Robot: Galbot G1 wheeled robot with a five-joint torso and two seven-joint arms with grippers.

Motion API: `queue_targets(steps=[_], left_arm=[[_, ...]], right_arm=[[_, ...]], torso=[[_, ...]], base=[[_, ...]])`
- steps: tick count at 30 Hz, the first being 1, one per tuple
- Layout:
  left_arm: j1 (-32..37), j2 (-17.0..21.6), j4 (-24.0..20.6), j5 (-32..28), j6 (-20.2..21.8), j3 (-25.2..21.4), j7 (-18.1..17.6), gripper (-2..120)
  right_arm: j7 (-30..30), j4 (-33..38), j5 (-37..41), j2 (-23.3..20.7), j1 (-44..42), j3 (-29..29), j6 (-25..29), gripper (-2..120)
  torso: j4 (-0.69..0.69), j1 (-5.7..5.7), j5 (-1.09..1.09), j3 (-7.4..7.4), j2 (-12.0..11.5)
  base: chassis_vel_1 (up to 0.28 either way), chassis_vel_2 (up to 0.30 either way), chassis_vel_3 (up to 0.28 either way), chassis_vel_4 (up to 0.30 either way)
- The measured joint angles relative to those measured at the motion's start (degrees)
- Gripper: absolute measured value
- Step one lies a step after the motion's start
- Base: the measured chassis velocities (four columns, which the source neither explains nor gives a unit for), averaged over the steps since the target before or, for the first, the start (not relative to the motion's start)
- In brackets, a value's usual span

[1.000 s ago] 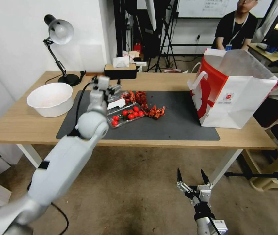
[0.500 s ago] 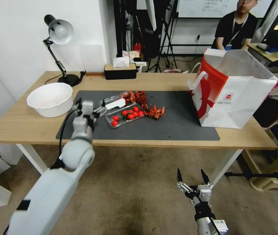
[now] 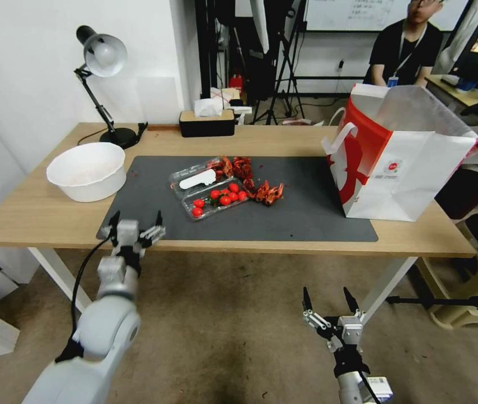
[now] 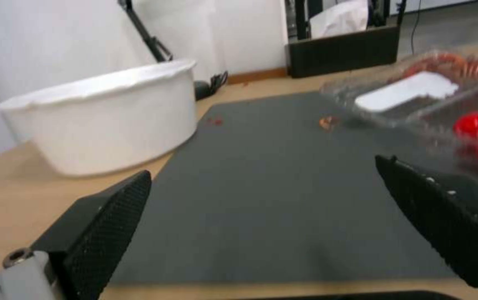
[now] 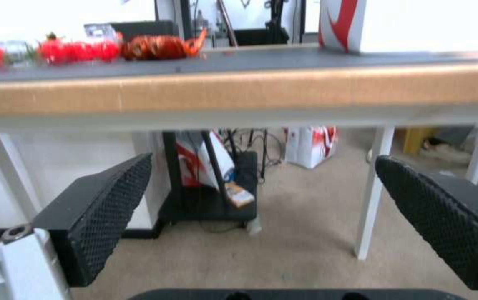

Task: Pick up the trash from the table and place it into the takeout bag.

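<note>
At the table (image 3: 36, 216) edge, both grippers' fingers (image 4: 108, 221) spread wide, holding nothing

Takeout bag (image 3: 413, 168) cut off by the top edge in the right wrist view, inside hidden in the head view. Clamshell box (image 4: 445, 108) blurry and cut off at the edge in the left wrist view. Red bits (image 3: 250, 174) beside the box too small to tell what they are. Left end effector (image 4: 261, 216) finger ends in full view. Desk (image 5: 250, 89) top seen almost edge-on in the right wrist view.
</note>
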Motion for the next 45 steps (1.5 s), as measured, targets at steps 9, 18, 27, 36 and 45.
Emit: queue_targets(steps=[9, 18, 27, 36, 45], left_arm=[[7.5, -2.8, -2.3, 1.1, -5.2, -2.8, 1.5, 100], [11.4, -3.5, -3.5, 2.0, -9.3, -3.0, 3.5, 100], [11.6, -4.0, -2.6, 0.8, -10.6, -2.6, 5.1, 100], [11.5, -4.1, -1.6, 1.9, -10.7, -2.1, 5.5, 100], [11.4, -4.1, -1.5, 1.9, -10.7, -2.0, 5.4, 100]], right_arm=[[-0.3, 4.4, -0.7, 0.0, 0.0, 0.9, 0.1, 100], [0.1, 8.8, -0.8, -0.6, 0.9, 1.7, -1.8, 100], [0.4, 9.5, 1.1, -1.4, 2.1, 1.8, -4.8, 100], [0.4, 8.8, 2.1, -1.6, 2.3, 1.7, -5.8, 100], [0.5, 8.8, 2.1, -1.6, 2.3, 1.7, -5.8, 100]], torso=[[0.0, 0.0, 0.01, 0.0, 0.0], [0.0, -0.01, 0.0, 0.0, 0.0], [0.0, 0.0, 0.01, 0.0, 0.0], [0.0, 0.0, 0.01, 0.0, 0.0], [0.0, 0.0, 0.01, 0.0, 0.0]], base=[[0.0, 0.0, 0.0, 0.0], [0.0, 0.0, 0.0, 0.0], [0.0, 0.0, 0.0, 0.0], [0.0, 0.0, 0.0, 0.0], [0.0, 0.0, 0.0, 0.0]])
